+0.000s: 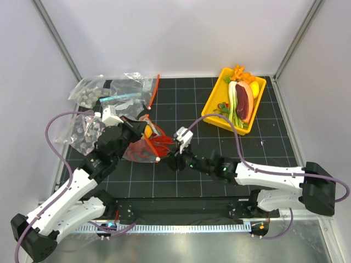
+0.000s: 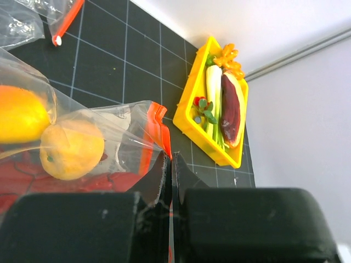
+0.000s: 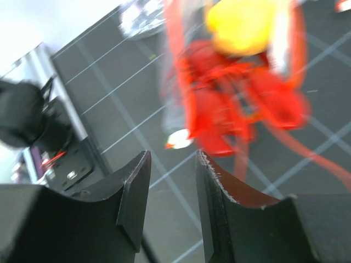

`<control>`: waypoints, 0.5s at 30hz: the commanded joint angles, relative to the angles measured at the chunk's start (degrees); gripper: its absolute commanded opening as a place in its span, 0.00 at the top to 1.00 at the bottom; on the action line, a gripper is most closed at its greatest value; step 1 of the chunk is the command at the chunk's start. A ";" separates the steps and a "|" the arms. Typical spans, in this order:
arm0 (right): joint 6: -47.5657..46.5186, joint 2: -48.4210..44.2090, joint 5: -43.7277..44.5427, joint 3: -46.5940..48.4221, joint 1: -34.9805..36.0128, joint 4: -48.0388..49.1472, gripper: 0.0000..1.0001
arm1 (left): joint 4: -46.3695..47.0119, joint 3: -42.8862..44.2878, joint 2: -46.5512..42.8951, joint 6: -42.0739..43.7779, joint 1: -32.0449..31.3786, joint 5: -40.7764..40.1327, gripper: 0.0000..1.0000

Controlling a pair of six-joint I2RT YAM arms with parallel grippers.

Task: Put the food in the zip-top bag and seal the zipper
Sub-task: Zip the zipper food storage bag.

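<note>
1. My left pincer (image 2: 169, 160) is pressed together. It pinches the zip-top bag (image 2: 118, 118) at the rim of its mouth, partway along the zipper (image 2: 157, 121).
2. My right pincer (image 3: 173, 158) is part-spread with nothing between its tips. In the overhead view it hovers just beside the bag, at the bag's 3 o'clock side.
3. The food is inside the crinkly clear film: a glossy red lobster (image 1: 156, 143) (only partly in, its claws and feelers sticking out), a dimpled orange fruit (image 2: 71, 149) and a smooth yellow piece (image 2: 19, 115). The bag lies mid-worktop (image 1: 219, 148), toward 9 o'clock.
4. I judge loading unfinished and sealing not yet begun, as the mouth is still open. Once the lobster is fully in, my right pincer should close squarely on the thin, stiffer red-orange strip and run along it while the left anchors the floppy film.
5. Far off at 1 o'clock, a yellow tray (image 1: 213, 94) holds a white-green leek (image 1: 233, 101) and a dark slab (image 1: 245, 101).
</note>
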 commanded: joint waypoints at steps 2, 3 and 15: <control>2.09 3.18 2.08 5.00 5.11 2.05 0.55 | 1.75 0.43 -0.58 0.56 0.32 -3.34 1.00; 3.23 4.14 3.83 5.62 5.56 0.22 0.53 | 1.75 0.34 -0.50 0.74 0.32 -3.61 0.99; 10.88 13.90 17.38 8.52 6.09 0.73 0.43 | 1.57 0.17 -2.25 0.56 0.33 -3.08 0.99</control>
